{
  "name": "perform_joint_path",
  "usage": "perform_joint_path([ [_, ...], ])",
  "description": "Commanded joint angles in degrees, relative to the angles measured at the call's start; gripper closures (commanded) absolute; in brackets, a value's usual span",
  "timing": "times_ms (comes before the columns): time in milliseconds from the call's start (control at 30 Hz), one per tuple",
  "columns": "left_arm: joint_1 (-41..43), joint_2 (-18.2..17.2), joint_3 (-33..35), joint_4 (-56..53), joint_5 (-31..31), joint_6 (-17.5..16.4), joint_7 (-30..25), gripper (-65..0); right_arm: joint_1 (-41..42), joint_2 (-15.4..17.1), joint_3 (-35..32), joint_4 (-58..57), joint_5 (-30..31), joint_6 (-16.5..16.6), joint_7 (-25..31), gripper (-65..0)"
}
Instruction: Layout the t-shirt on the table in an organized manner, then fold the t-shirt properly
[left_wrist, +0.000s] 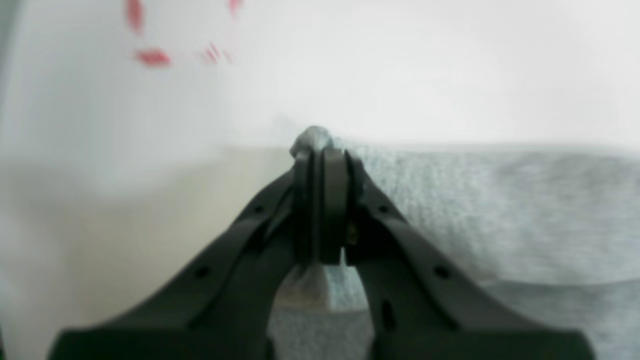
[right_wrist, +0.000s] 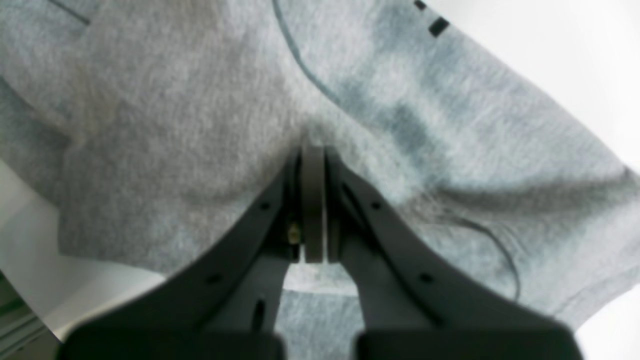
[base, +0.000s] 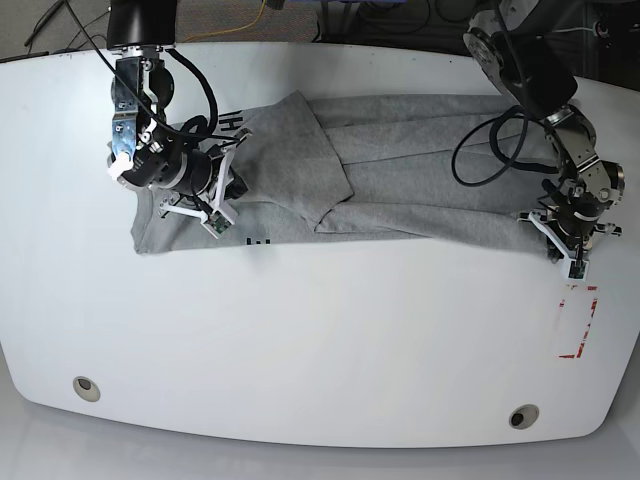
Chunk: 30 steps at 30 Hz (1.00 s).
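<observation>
The heather-grey t-shirt (base: 400, 190) lies stretched sideways across the far half of the white table (base: 320, 340), with a flap folded over near its middle and black lettering partly showing at its left end. My left gripper (left_wrist: 320, 155) is shut on the shirt's right-hand corner; a nub of grey cloth (left_wrist: 312, 136) pokes out above the fingertips. In the base view that gripper (base: 572, 250) is at the shirt's right end. My right gripper (right_wrist: 313, 150) is shut on the t-shirt (right_wrist: 175, 125) near its left end, where the cloth puckers towards the tips. The base view shows this gripper (base: 213, 213) low over the fabric.
A red rectangular outline (base: 578, 320) is marked on the table just in front of the left gripper, seen blurred as red marks (left_wrist: 152, 57) in the left wrist view. Two small round holes (base: 85, 387) (base: 522, 417) sit near the front edge. Cables (base: 250, 15) lie beyond the far edge.
</observation>
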Motion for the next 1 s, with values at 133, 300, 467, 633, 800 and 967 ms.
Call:
perform_joint_path([
  [133,2.42,1.90,0.19,9.71,-0.57,0.10,-1.01,0.0,1.91,0.44,0.40,-3.10,0.99,0.08,1.20,0.0],
  [300,6.47,1.99,0.19,14.37,-0.57,0.10,-1.01,0.0,2.18,0.44,0.40,-4.07,1.08,0.08,1.20,0.0],
  [467,10.33,1.99,0.10,18.15,-0.74,0.10,-1.01,0.0,2.18,0.44,0.40,-4.07,1.08,0.08,1.20,0.0],
  [633,14.20,1.73,-0.07,21.75,-4.17,0.10,-1.01,0.0,2.18,0.26,0.40,-4.07,1.08,0.08,1.20,0.0],
  [800,17.72,1.64,-0.07,23.86,-5.67,0.10,-1.01,0.0,2.18,0.00,0.40,-4.07,1.08,0.08,1.20,0.0],
  [967,20.09,1.73,0.01,23.95,-5.67,0.10,-1.01,0.0,2.18,0.00,0.40,-4.07,1.08,0.08,1.20,0.0],
])
